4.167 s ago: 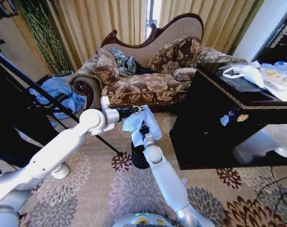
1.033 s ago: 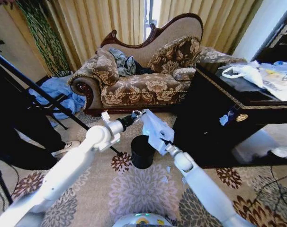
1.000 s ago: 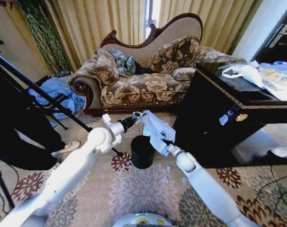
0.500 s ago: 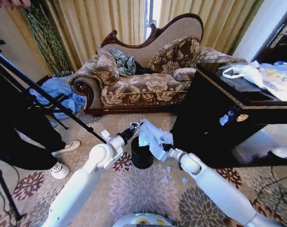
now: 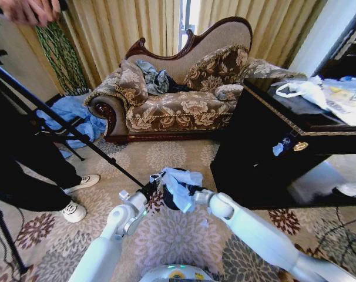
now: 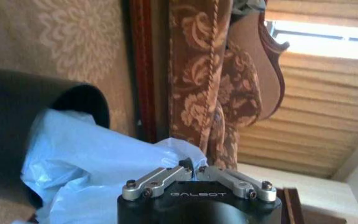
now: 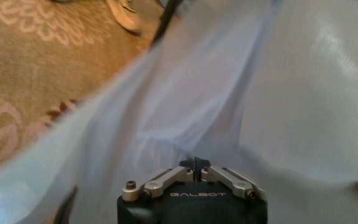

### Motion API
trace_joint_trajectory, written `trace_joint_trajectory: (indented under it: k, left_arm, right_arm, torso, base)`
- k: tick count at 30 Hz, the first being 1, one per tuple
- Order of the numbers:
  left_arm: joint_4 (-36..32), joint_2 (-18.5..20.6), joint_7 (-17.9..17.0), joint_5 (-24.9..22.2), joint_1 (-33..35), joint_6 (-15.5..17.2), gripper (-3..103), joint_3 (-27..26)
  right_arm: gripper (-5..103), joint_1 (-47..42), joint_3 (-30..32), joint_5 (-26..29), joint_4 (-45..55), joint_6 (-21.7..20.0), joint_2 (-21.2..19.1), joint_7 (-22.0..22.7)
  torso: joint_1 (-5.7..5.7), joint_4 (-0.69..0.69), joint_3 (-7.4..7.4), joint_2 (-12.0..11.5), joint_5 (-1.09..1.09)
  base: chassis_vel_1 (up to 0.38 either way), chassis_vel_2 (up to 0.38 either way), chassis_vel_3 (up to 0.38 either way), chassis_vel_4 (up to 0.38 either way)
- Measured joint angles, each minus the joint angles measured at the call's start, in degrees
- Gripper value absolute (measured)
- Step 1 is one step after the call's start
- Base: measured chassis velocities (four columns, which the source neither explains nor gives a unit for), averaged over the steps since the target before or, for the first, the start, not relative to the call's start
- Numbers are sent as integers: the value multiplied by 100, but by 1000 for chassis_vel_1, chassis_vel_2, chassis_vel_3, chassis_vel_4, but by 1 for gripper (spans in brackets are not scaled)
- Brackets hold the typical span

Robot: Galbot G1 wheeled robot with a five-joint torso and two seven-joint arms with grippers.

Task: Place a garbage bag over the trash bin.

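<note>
1. My left jaws (image 5: pixel 155 185) sit well above the carpet (image 5: pixel 166 235), at the left side of the bin (image 5: pixel 173 200); they are pinched together on a fold of the bag (image 5: pixel 177 182); my left wrist view has the two tips meeting at the plastic (image 6: pixel 193 171).
2. My right jaws (image 5: pixel 191 191) come in from the right, at the bin's rim; they too are clamped on the bag; my right wrist view has the tips pressed together (image 7: pixel 195 169) with pale film spread all round them.
3. The bag is stretched between my two jaws and draped across the bin's top; part of it hangs down the front; from my head I cannot tell whether its mouth goes round the rim or just lies on it.
4. In my left wrist view the bin's dark wall (image 6: pixel 17 102) and open mouth sit beside the bag (image 6: pixel 98 158), the plastic bunched against the rim.
5. The bin stands upright on the carpet, between the sofa (image 5: pixel 178 94) behind it and my base; the dark cabinet (image 5: pixel 266 158) is to its right.
</note>
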Motion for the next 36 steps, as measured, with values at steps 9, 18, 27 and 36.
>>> trace_joint_trajectory:
  k: [9, 18, 27, 36]
  left_arm:
    - [-116, 41, -211, -558, -281, -8, 0, -279]
    - [177, -121, -406, -788, -676, -48, 0, -449]
    - [520, -129, -636, -889, -871, -26, 0, -471]
    - [753, -105, -775, -919, -1004, -27, 0, -325]
  right_arm:
    - [0, 881, -616, 226, -198, -154, 231, -4]
    - [0, 1565, -884, 126, -620, -32, 351, -147]
    - [0, 2064, -1147, -800, -1103, 359, 598, -772]
    - [0, 2300, -1513, -1219, -1214, 473, 584, -1188]
  torso:
    - [0, 0, 0, 0, 2]
    - [1, -1, 0, 0, 2]
    - [0, 0, 0, 0, 2]
    - [1, 0, 0, 0, 2]
  base:
    - [0, 0, 0, 0]
    - [0, 0, 0, 0]
    - [0, 0, 0, 0]
    - [0, 0, 0, 0]
